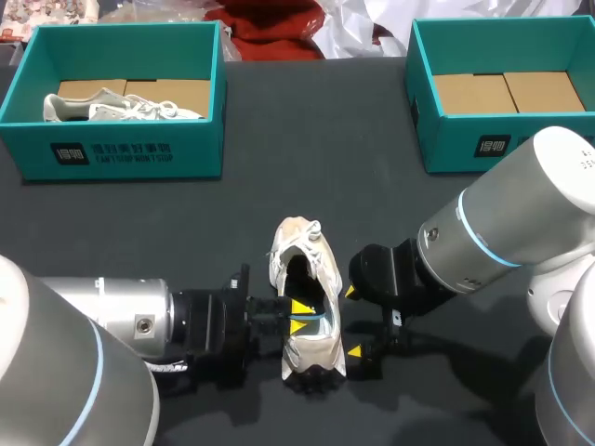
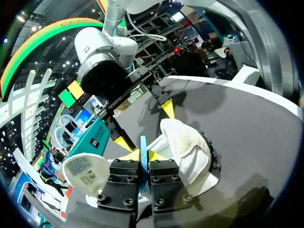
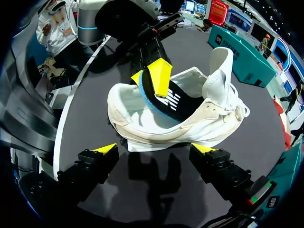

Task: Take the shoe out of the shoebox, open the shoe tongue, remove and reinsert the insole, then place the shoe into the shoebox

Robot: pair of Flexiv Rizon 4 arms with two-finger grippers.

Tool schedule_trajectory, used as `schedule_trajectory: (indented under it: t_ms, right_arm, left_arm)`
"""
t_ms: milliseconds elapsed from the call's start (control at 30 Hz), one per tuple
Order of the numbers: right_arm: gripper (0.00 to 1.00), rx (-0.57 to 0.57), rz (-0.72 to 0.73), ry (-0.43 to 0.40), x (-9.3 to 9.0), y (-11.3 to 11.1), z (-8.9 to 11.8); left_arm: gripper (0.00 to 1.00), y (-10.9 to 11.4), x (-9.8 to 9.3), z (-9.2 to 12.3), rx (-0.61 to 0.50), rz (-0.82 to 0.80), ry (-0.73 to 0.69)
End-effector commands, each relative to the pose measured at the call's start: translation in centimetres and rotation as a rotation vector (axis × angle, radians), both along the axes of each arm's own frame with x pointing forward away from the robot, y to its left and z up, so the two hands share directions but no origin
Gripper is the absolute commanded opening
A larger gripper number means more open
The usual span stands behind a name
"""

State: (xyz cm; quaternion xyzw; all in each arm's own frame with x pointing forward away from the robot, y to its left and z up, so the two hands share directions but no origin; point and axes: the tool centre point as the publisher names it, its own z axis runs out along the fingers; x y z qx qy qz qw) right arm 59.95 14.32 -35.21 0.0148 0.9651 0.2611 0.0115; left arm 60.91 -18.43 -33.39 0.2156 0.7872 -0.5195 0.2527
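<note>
A white shoe (image 1: 296, 243) lies on the black table (image 1: 186, 223), its opening up and its tongue (image 3: 219, 64) folded forward. My left gripper (image 1: 297, 316) comes in from the left and reaches into the shoe's opening. It is shut on the blue-edged black insole (image 3: 166, 102), which stands partly lifted out of the shoe (image 3: 142, 128). In the left wrist view the insole's blue edge (image 2: 143, 142) runs between my pinched fingers. My right gripper (image 1: 352, 321) stands open just right of the shoe's heel, its fingertips (image 3: 107, 148) apart and touching nothing.
A teal shoebox (image 1: 121, 153) at the back left holds a second white shoe (image 1: 121, 109). Another teal shoebox (image 1: 483, 139) at the back right shows only its cardboard floor. Bare table lies between the boxes and the shoe.
</note>
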Motion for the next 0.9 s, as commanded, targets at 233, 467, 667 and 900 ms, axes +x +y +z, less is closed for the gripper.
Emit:
schedule_trajectory:
  t_ms: [233, 467, 667, 900]
  right_arm:
    - [1.0, 0.001, -0.002, -0.002, -0.2, -0.1, 0.0]
    - [1.0, 0.001, -0.002, -0.002, -0.2, -0.1, 0.0]
    - [1.0, 0.001, -0.002, -0.002, -0.2, -0.1, 0.0]
    - [1.0, 0.001, -0.002, -0.002, -0.2, -0.1, 0.0]
  left_arm:
    - [0.0, -2.2, 1.7, -1.3, 0.044, 0.04, 0.03]
    - [0.29, -1.6, 0.6, 0.3, 0.014, 0.012, 0.094]
    - [0.33, -0.8, -0.6, 1.7, 0.007, -0.007, 0.12]
    - [0.34, -0.3, -1.3, 2.3, 0.027, -0.015, 0.118]
